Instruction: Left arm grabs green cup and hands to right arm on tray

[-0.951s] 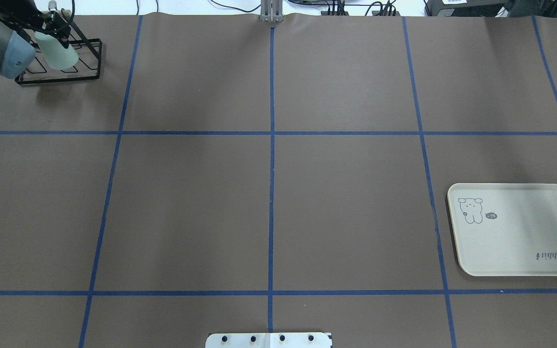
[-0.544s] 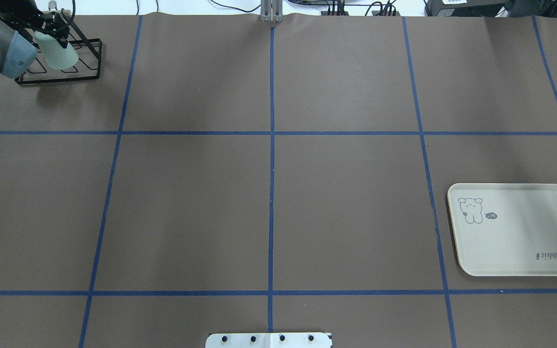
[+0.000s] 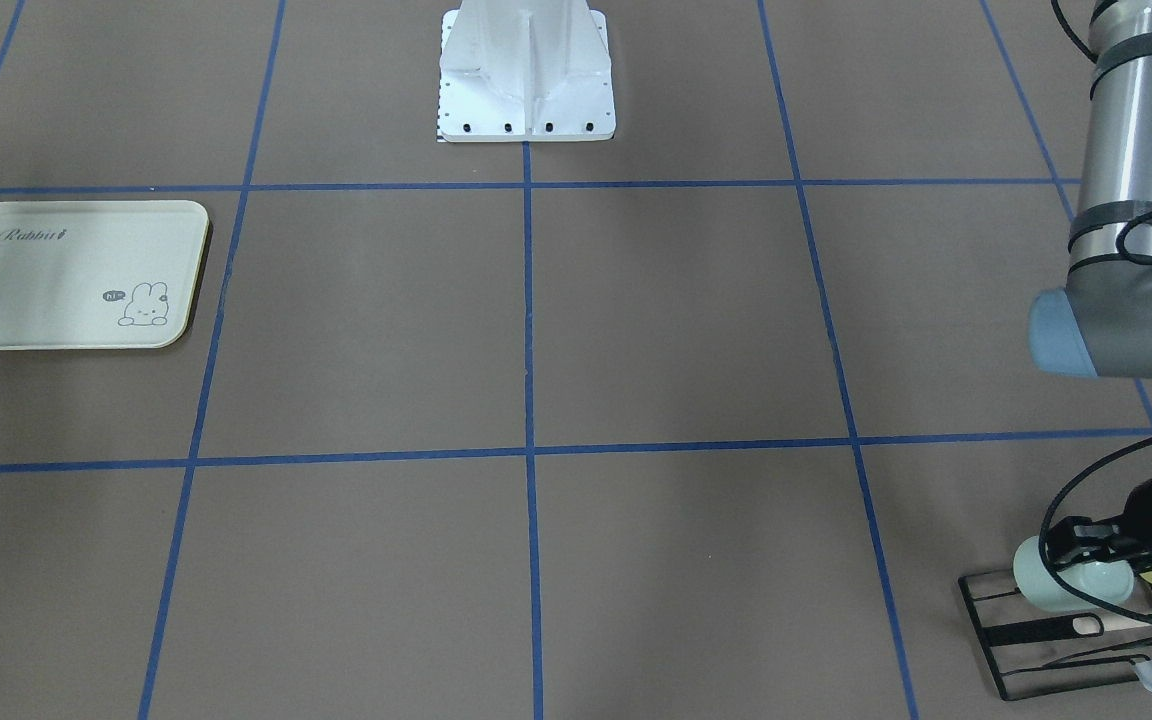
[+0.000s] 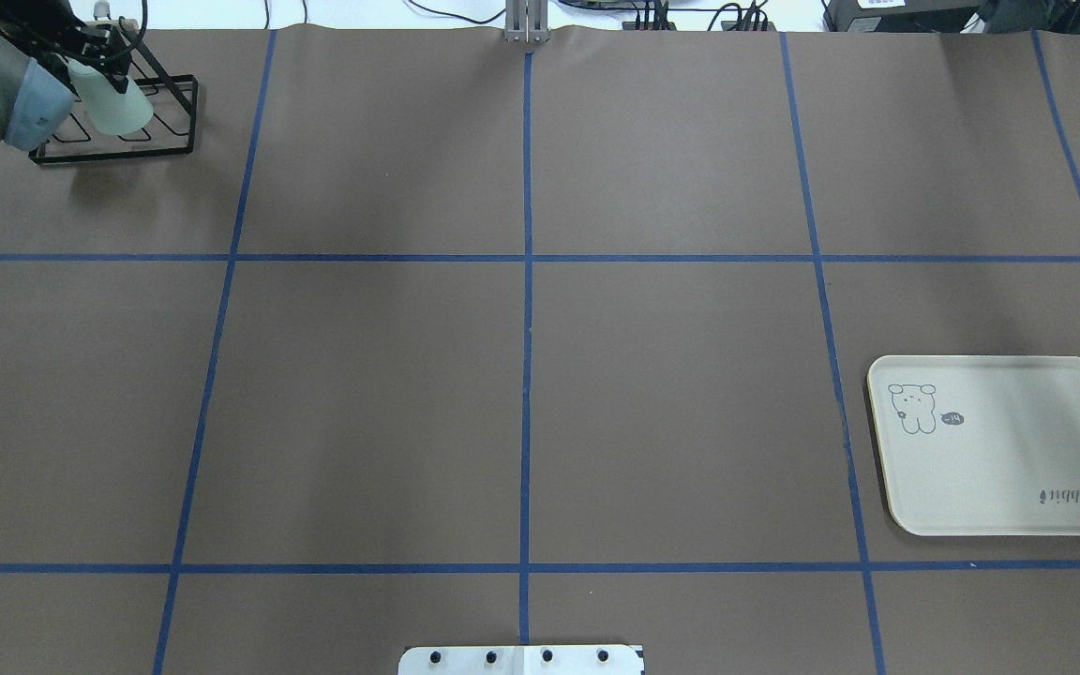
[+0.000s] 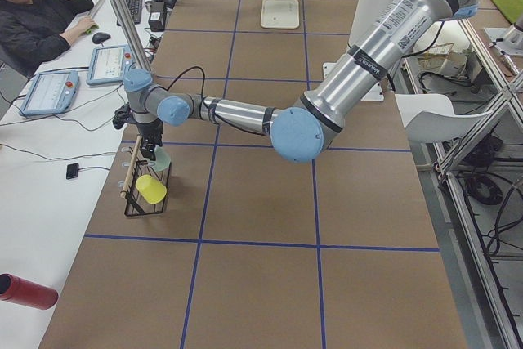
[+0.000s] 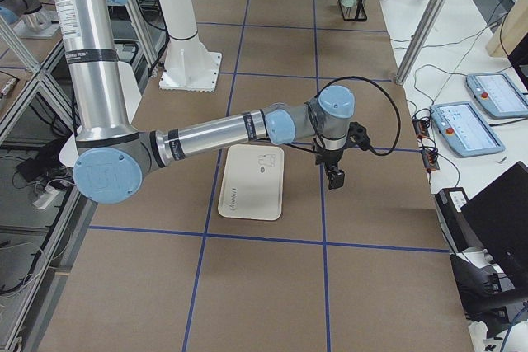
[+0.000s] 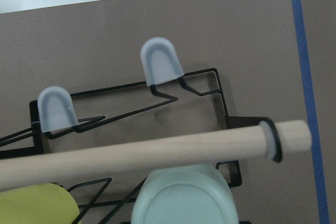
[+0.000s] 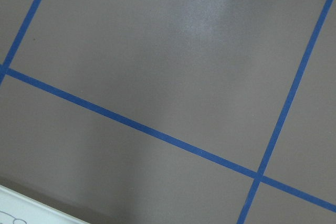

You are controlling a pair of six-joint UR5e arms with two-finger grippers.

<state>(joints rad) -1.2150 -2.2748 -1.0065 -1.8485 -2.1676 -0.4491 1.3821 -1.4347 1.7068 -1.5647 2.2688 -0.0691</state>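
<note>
Green cup (image 4: 120,106) lies on its side over the black wire rack (image 4: 172,142) at the far left corner of the bench (image 4: 362,403) in the overhead view. The left tool (image 3: 1081,560) is closing on it, with the black fingers still partly open around its body. Whether the cup touches the rack wires I cannot tell. From the left wrist camera the cup's round end fills the bottom edge, with a wooden rod (image 7: 157,153) crossing just above it and a yellow cup (image 7: 37,205) just beside it on the rack. Two grey-capped pegs (image 7: 160,61) stand further back. Well apart, on the bench's opposite side, sits the cream tray (image 4: 1018,469) with its rabbit drawing. The right tool (image 6: 334,177) hangs over the bench near the tray's long edge, and I cannot tell whether its fingers are spread or pressed together.
</note>
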